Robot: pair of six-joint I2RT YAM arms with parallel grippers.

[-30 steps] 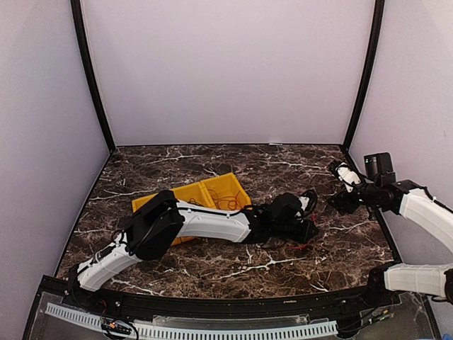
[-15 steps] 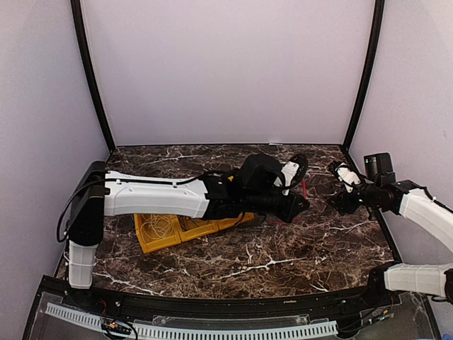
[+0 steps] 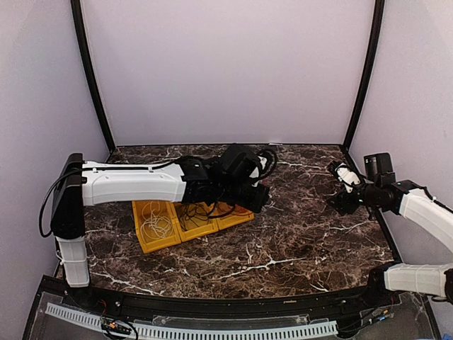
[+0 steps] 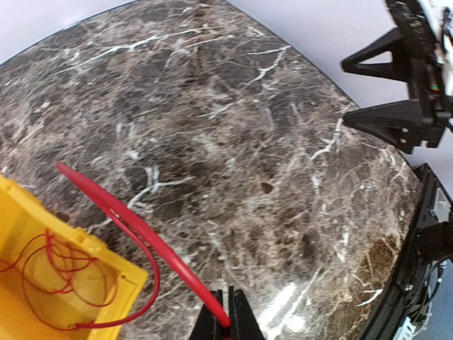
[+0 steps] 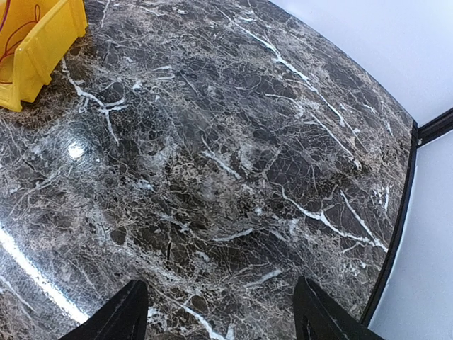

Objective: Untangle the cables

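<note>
The red cable (image 4: 141, 228) is pinched in my left end effector (image 4: 225, 319), whose fingers are shut tight on it at the 6 o'clock edge of the left wrist view. From that grip the cable rises in a stiff arc toward 10 o'clock. A thinner loop of it curls down over the wall of the yellow tray (image 4: 85, 241) into a loose red coil inside. So the cable is partly lifted over the table (image 4: 233, 142) and partly lying in the tray.

In the top view the tray (image 3: 152, 248) sits at about 9 o'clock from the middle of the table (image 3: 304, 241), with three compartments in a row. The white cable (image 3: 157, 225) lies as a scribble in the 9 o'clock end compartment. The red one is in the 3 o'clock end compartment, under my left end effector (image 3: 260, 198). The middle compartment shows thin dark lines that I take for the black cable (image 3: 192, 216), though I cannot tell for sure.

My right end effector (image 3: 335, 188) hangs at 3 o'clock, well apart from the tray. Its fingers (image 5: 134, 312) are spread wide and hold nothing, with only bare marble between them.
</note>
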